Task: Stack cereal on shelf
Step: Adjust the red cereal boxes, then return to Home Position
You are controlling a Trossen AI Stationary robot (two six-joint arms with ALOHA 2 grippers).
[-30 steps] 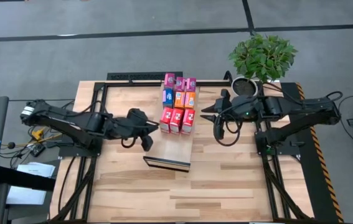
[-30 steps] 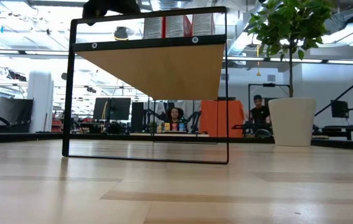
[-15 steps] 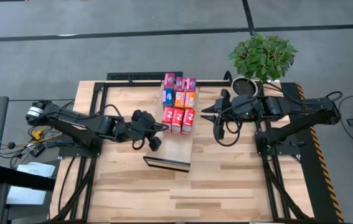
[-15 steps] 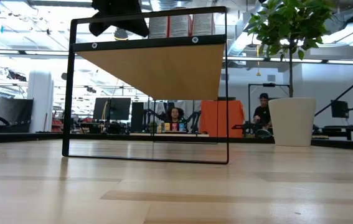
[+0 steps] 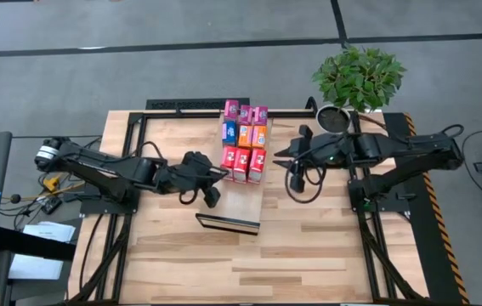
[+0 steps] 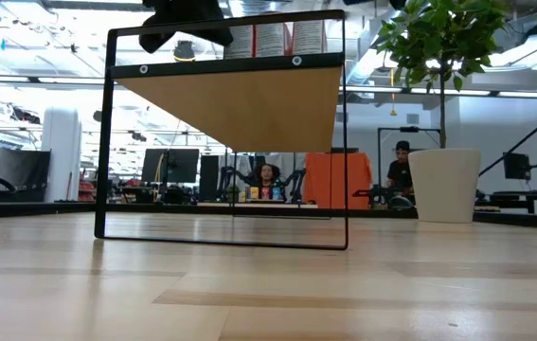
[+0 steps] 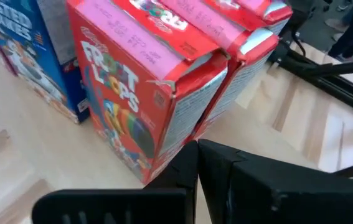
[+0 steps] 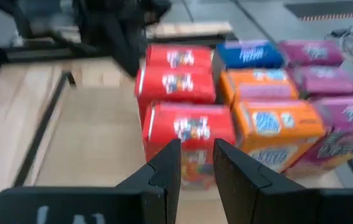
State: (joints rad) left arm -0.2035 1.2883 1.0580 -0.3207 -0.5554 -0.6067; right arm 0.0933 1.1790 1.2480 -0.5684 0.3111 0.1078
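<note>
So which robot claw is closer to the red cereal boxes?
The left. The left gripper sits shut right beside the red cereal boxes on the shelf. The right gripper hangs farther off on their other side.

The cereal boxes (image 7: 139,106) are made of thin printed card with a slight shine, and a silvery glossy side is seen on the red ones. The shelf (image 5: 234,204) is made of pale smooth wood, with a thin black metal frame (image 6: 107,133) seen in the low view. The table (image 5: 300,255) is built from light wooden slats with a smooth, faintly shiny finish. The left gripper (image 7: 198,162) and right gripper (image 8: 195,165) are made of matt black plastic. The plant pot (image 6: 446,185) looks smooth and white.
</note>
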